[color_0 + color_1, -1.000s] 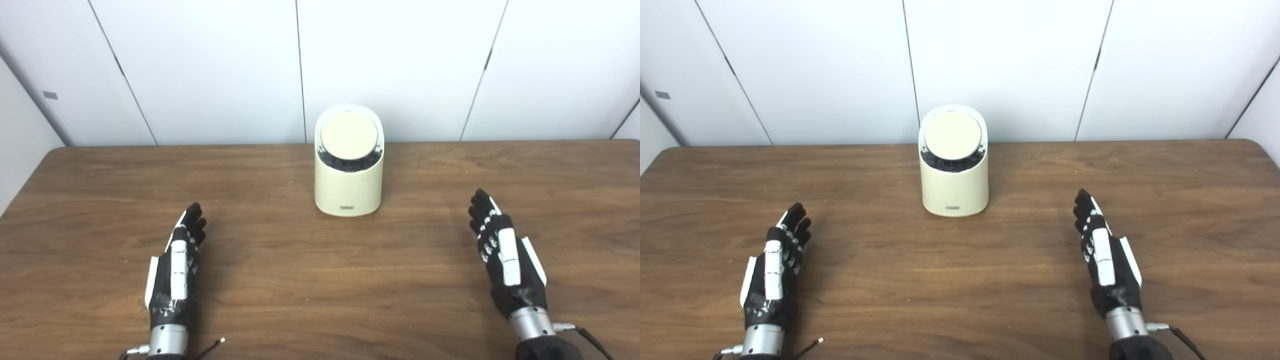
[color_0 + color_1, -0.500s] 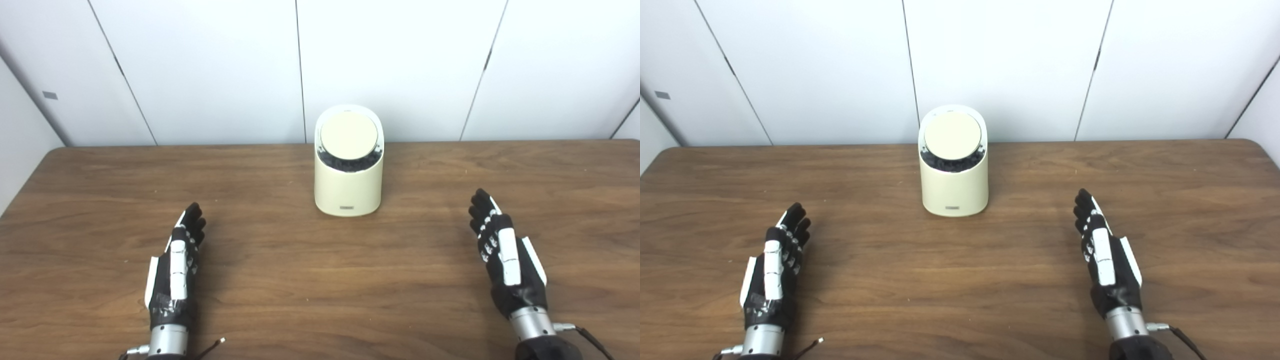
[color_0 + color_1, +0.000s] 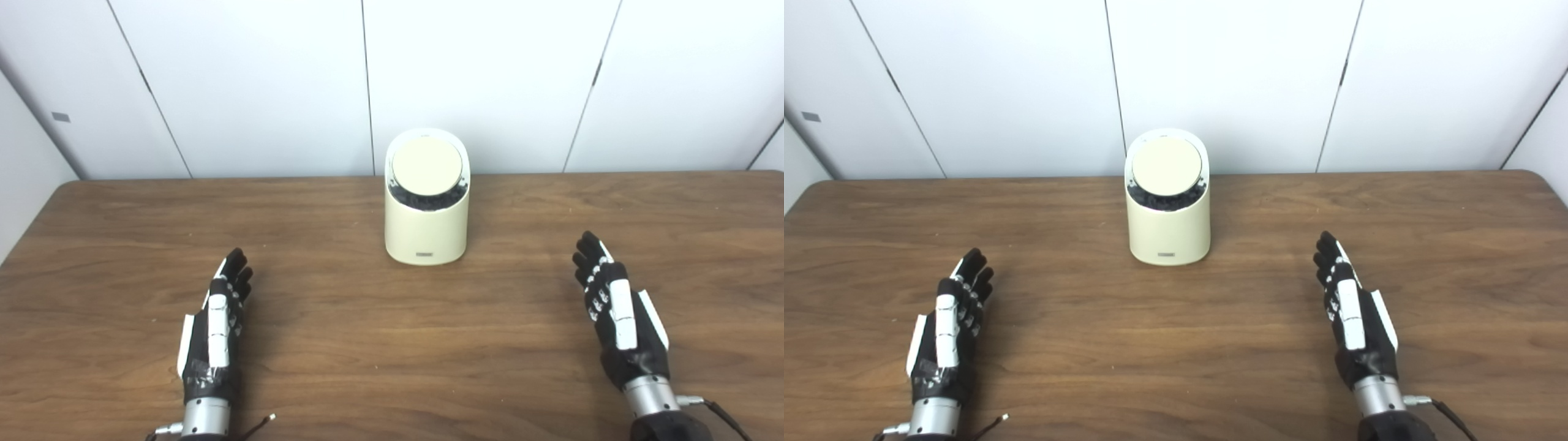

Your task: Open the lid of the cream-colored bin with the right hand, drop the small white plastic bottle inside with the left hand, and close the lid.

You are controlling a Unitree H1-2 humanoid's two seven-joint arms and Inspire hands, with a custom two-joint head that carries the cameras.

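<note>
Low in the frame, my left hand [image 3: 214, 331] and right hand [image 3: 618, 318] hover open above the counter [image 3: 343, 343], flanking the lidded bin [image 3: 427, 226]; no bottle visible.

The bin [image 3: 427, 214] stands on the table [image 3: 343, 343] at the far middle, close to the table's back edge, with the wall panels [image 3: 257, 79] right behind it. Its round lid [image 3: 427, 166] sits on top, tilted toward the camera (a gap shows under the lid's near edge). The left hand [image 3: 215, 324] is at the near left and the right hand [image 3: 615, 312] at the near right, both before the bin and well apart from it, one on either side.
</note>
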